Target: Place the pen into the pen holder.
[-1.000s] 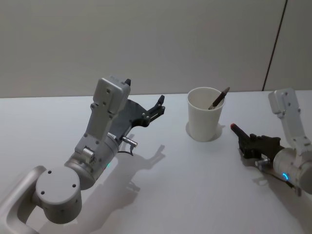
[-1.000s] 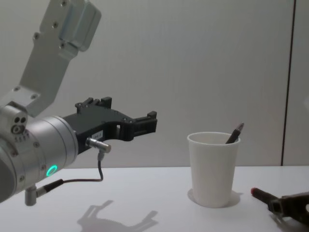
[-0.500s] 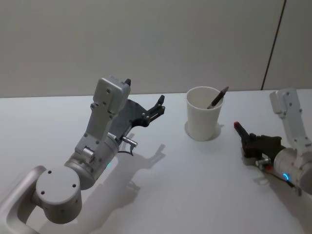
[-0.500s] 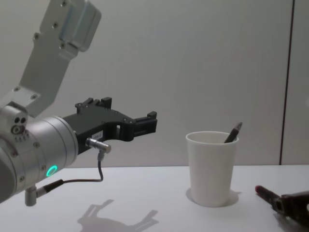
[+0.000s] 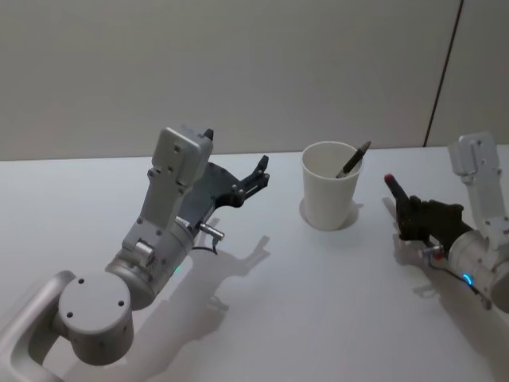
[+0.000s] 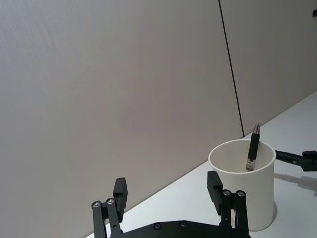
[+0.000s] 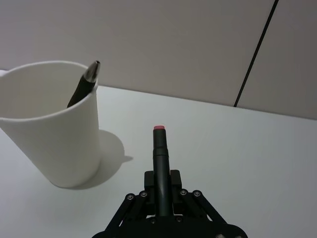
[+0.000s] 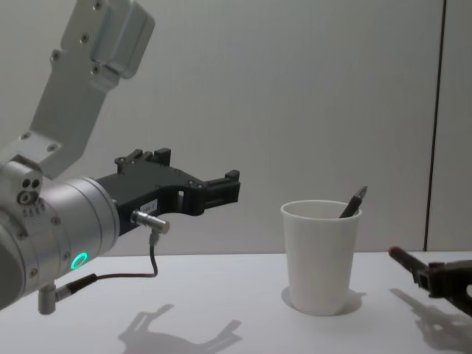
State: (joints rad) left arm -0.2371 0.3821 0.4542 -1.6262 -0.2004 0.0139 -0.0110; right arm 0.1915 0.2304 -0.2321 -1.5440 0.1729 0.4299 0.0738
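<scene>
A: From the head, where is the holder?
B: The plain white tapered paper cup (image 5: 328,196) stands on the white tabletop (image 5: 318,318), at about three o'clock from centre. A dark pen with a silver tip (image 5: 353,160) already leans on its rim. At the cup's three o'clock, the right hand (image 5: 407,205) is clenched around a dark pen with a red end (image 5: 396,191), just above the tabletop.

A: And the left hand?
B: The left hand (image 5: 258,176) hangs raised at the cup's nine o'clock, fingers spread, grasping nothing.

A: The left wrist?
B: Its two black fingers (image 6: 119,194) stand apart; the cup sits beyond them.

A: The right wrist?
B: The red-ended pen lies clamped along the hand's middle, its tip aimed past the cup's side.

A: The chest?
B: The cup stands upright, with the right hand low at its three o'clock.
</scene>
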